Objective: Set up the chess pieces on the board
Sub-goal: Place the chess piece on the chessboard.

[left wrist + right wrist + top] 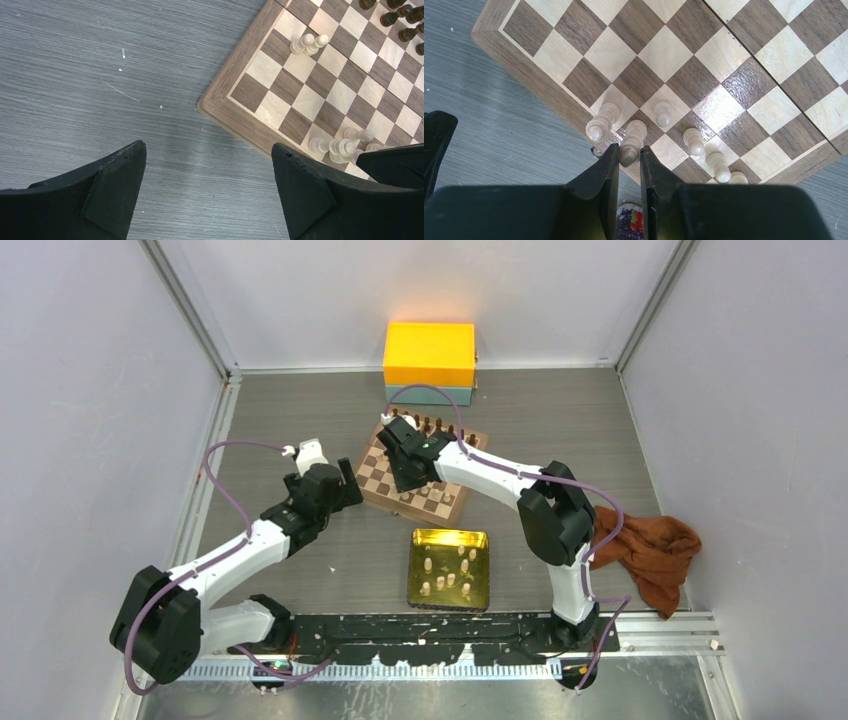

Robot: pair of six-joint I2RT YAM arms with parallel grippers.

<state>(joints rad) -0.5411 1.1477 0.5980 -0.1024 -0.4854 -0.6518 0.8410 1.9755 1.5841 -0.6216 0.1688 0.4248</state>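
Note:
The board (372,476) lies mid-table with several cream chess pieces (663,113) standing along its near edge. My right gripper (629,152) hangs over that edge, shut on one cream piece (632,140) that stands on a dark square of the last row beside another (600,125). Two more cream pieces (309,44) stand together further up the board (320,85). My left gripper (207,150) hovers open over bare table just off the board's corner, nothing between its fingers (115,185). More cream pieces (452,570) lie in the gold tray.
The gold tin tray (450,536) sits in front of the board. Dark brown pieces (440,427) line the board's far edge. An orange box on a teal base (430,355) stands behind. A brown cloth (650,550) lies at the right.

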